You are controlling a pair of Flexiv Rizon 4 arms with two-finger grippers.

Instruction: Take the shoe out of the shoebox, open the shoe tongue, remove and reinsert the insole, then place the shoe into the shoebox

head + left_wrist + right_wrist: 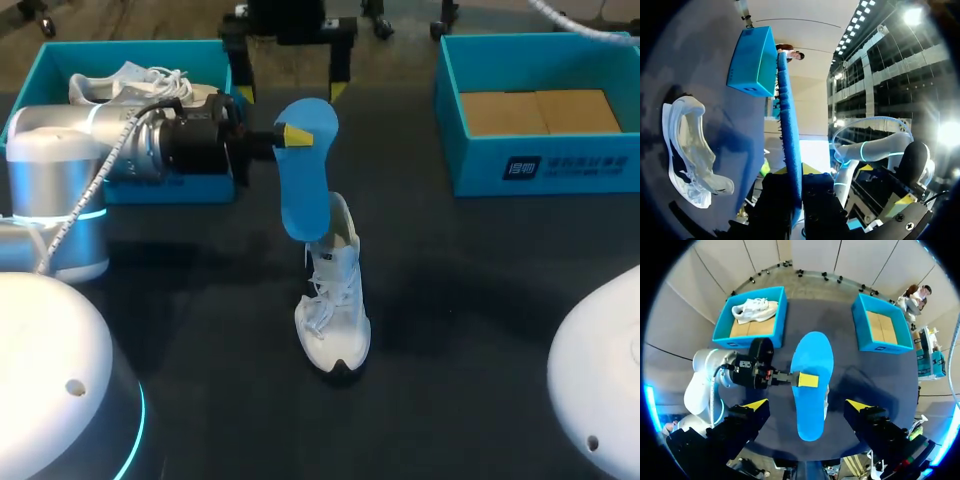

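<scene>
My left gripper (293, 134) is shut on a blue insole (306, 175), held flat-side out above the table's middle, one yellow tip showing on its face. In the left wrist view the insole (790, 135) runs edge-on out from between the fingers of the left gripper (800, 187). Below it a white shoe (335, 300) lies on the dark table, toe toward the front edge, also seen beside the insole (687, 150). My right gripper (291, 93) hangs high over the table's back, open and empty; its own view looks down past the right gripper (807, 405) onto the insole (812, 355).
A blue shoebox (50, 60) at the back left holds a second white shoe (140, 85). Another blue shoebox (540, 165) at the back right shows only its cardboard floor. Both boxes, left (722, 322) and right (858, 320), appear in the right wrist view.
</scene>
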